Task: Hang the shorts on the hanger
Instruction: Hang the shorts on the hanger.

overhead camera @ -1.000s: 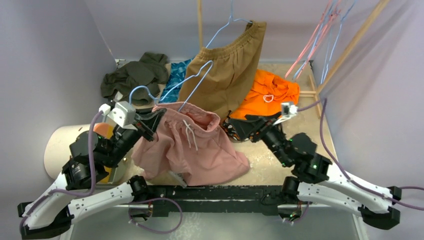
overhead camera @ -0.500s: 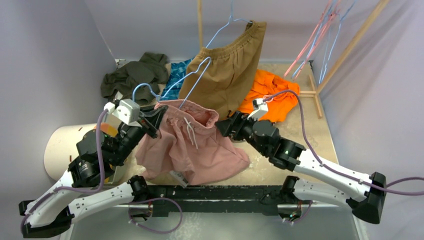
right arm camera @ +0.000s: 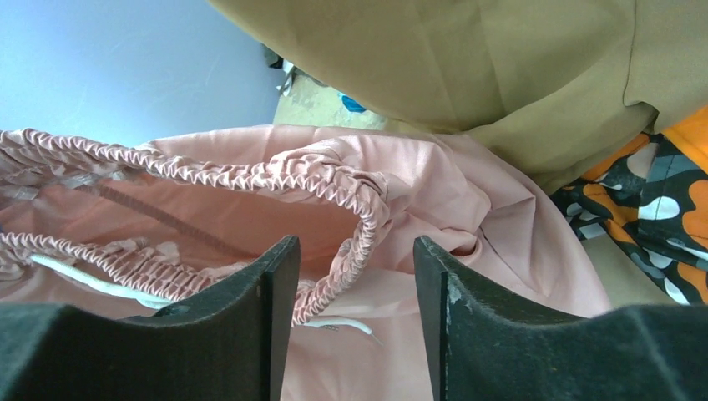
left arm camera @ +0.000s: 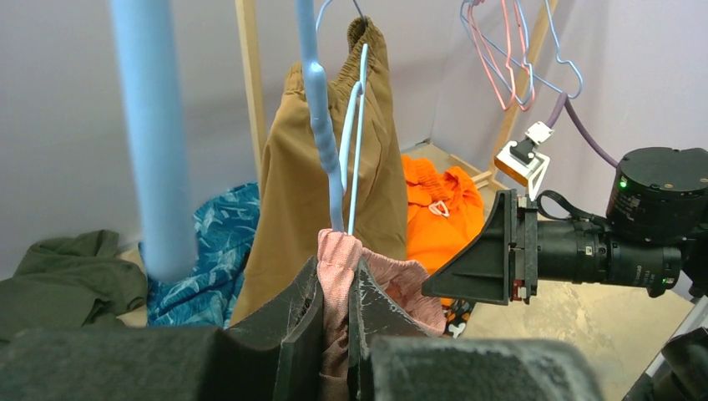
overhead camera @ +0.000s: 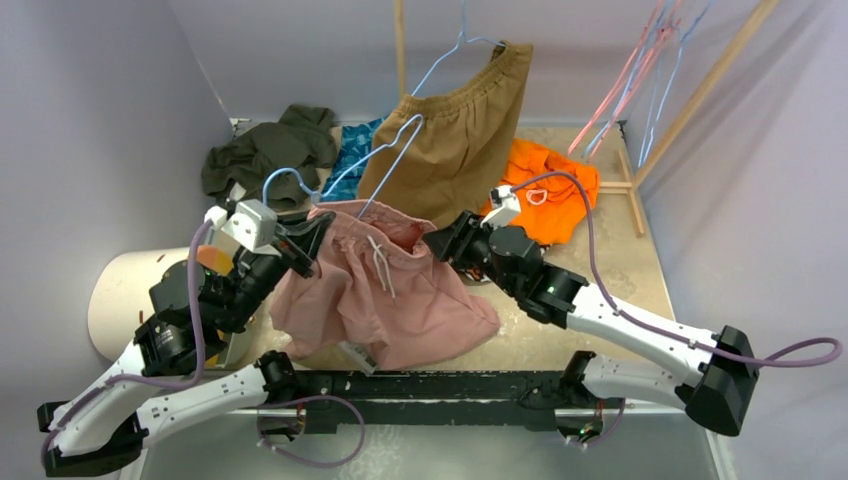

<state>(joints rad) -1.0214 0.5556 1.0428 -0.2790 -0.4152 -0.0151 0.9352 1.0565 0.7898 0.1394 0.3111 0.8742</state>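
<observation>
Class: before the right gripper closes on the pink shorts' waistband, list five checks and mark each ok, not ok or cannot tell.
1. Left gripper pinches the pink shorts: ok.
2. Waistband sits inside the open right gripper: ok.
3. Brown shorts lie outside that gap: ok.
4. Orange garment is clear of the right gripper: ok.
5. Blue hanger is threaded through the waistband: cannot tell.

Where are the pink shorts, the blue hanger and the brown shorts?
pink shorts [overhead camera: 400,300], top view, front fabric
blue hanger [left arm camera: 324,117], left wrist view, twisted neck
brown shorts [overhead camera: 455,140], top view, middle fabric
</observation>
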